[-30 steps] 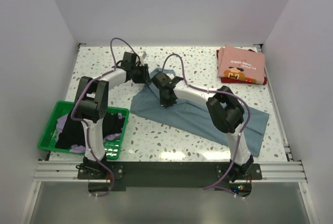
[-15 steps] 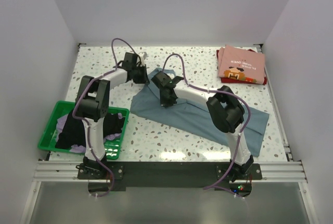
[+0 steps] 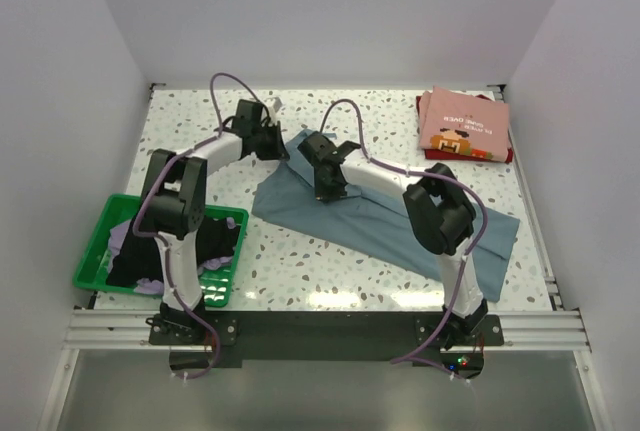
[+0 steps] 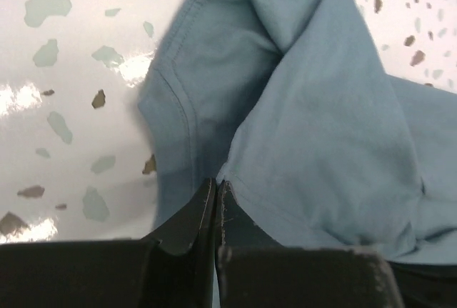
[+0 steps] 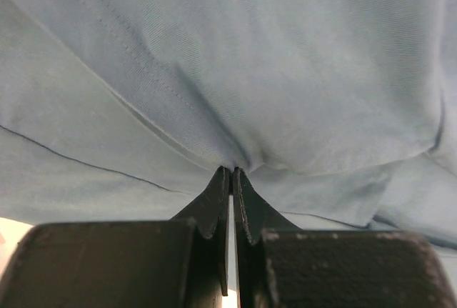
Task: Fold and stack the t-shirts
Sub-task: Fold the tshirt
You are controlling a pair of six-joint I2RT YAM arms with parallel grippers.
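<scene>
Roughly mid-task: pink t-shirt (image 3: 462, 123) lies folded on a dark red t-shirt (image 3: 421, 106) at 1 o'clock; black t-shirt (image 3: 130, 256) and lavender t-shirt (image 3: 119, 238) wait in the green mesh basket (image 3: 92, 249) at 8 o'clock. Grey-blue t-shirt (image 3: 400, 221) sprawls unfolded at table centre. Left gripper (image 3: 272, 141) pinches its far-left corner; right gripper (image 3: 330, 189) is clamped on a mid-shirt fold. Bare table (image 3: 200, 111) toward 11–12 o'clock gives room; the shirt's 4 o'clock corner nears the table edge.

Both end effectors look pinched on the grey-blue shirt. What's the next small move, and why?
Probably lift both together a little. The left end effector is shut on a seamed edge of the plain grey-blue cloth t-shirt, and the right end effector pinches a fold of it. The shirt lies spread on the speckled table. A joint lift should free its far edge for folding.
</scene>
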